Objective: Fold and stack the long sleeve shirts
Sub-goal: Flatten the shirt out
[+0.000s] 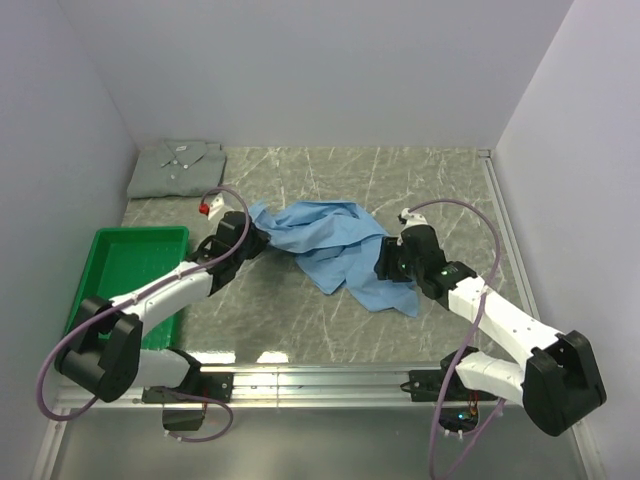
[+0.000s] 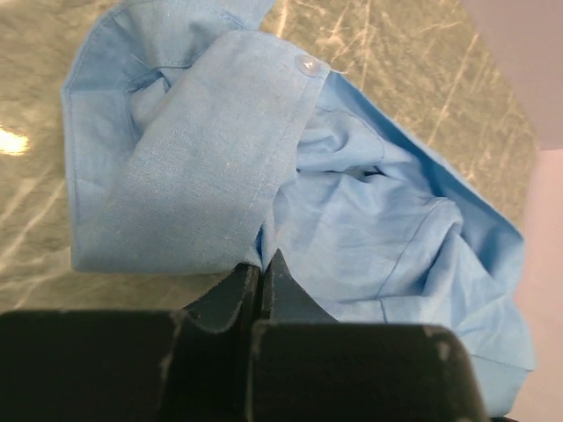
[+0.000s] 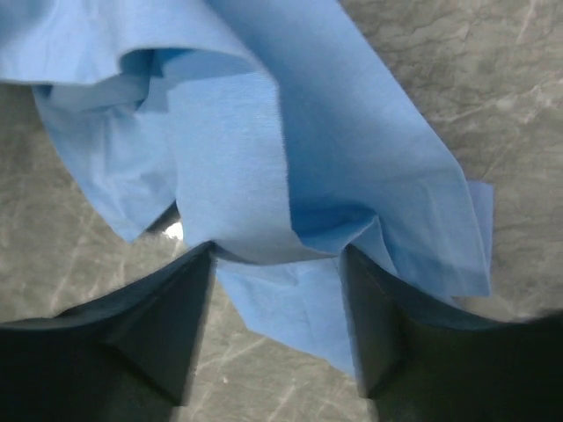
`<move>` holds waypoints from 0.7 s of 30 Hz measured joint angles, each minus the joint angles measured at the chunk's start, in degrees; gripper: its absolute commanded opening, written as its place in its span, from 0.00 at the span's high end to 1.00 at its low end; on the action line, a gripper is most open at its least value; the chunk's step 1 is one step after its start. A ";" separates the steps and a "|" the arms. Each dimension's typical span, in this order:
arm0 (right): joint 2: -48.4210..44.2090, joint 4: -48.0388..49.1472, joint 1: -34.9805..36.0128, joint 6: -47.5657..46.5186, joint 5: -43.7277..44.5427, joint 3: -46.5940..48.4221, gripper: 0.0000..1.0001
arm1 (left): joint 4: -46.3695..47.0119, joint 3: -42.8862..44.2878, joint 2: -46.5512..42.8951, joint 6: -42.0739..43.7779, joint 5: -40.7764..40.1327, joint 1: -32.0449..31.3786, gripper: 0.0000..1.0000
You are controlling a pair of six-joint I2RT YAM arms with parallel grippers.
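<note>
Light blue crumpled cloth shirt (image 1: pixel 330 245) lies on the marbled grey desk (image 1: pixel 300 330). Left gripper (image 2: pixel 261 274) is pressed together, pinching the shirt's edge. Right gripper (image 3: pixel 274 253) is spread, straddling a fold.

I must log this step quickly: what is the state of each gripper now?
Left gripper: closed, pinching the blue shirt.
Right gripper: open, a fold of that shirt between its jaws.
</note>
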 measured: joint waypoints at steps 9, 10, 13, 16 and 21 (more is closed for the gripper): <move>0.31 -0.11 0.00 -2.97 -0.02 0.70 1.00 | -7.30 2.95 -2.01 4.31 -3.04 0.00 1.00; -0.26 -0.87 0.00 -3.30 0.04 1.20 1.00 | -7.98 3.65 -2.34 4.83 -3.48 0.00 0.99; -3.15 -4.24 0.00 -4.68 1.68 4.00 1.00 | -10.58 6.86 -3.67 7.34 -5.14 0.00 0.99; -6.91 -8.13 0.00 -6.34 6.32 9.70 1.00 | -12.94 11.23 -5.38 10.64 -6.88 0.00 0.99; -10.03 -12.59 0.00 -8.24 16.65 20.48 1.00 | -16.37 20.57 -6.05 16.63 -9.49 0.00 1.00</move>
